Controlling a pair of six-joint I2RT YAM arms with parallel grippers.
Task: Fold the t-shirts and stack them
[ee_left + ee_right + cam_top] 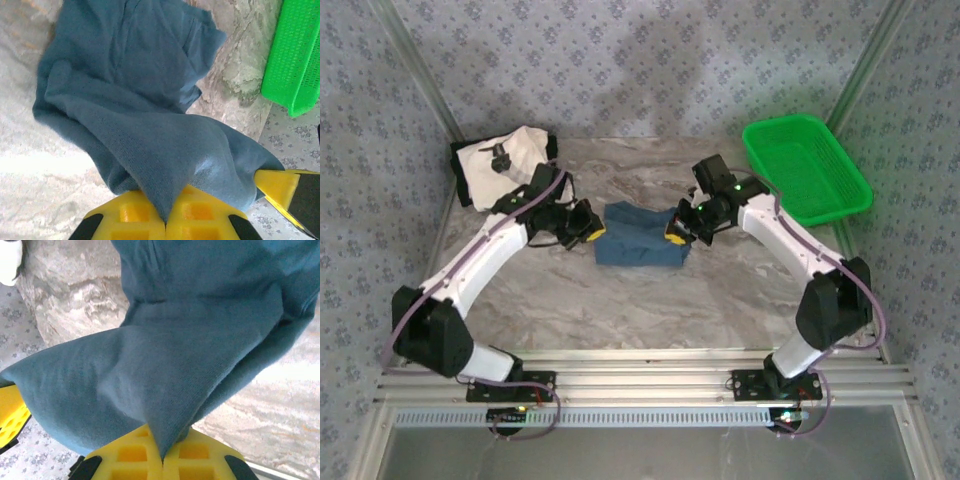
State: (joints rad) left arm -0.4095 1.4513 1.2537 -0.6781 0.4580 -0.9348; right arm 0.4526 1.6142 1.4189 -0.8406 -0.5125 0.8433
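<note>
The teal-blue t-shirt [640, 237] lies bunched on the marble table between my two arms. My left gripper [588, 226] is shut on its left edge, and the left wrist view has the cloth [150, 125] pinched between the yellow fingers [130, 220]. My right gripper [676, 229] is shut on its right edge; in the right wrist view the fabric [200, 340] runs down into the closed jaws [165, 458]. The white t-shirt [505, 160] with dark print lies crumpled at the back left, apart from both grippers.
A green plastic basket [807, 168] stands at the back right, partly over the table's edge; its wall [295, 55] is at the right in the left wrist view. Patterned walls close in the table at the back and sides. The marble top [650, 300] stretches in front of the shirt.
</note>
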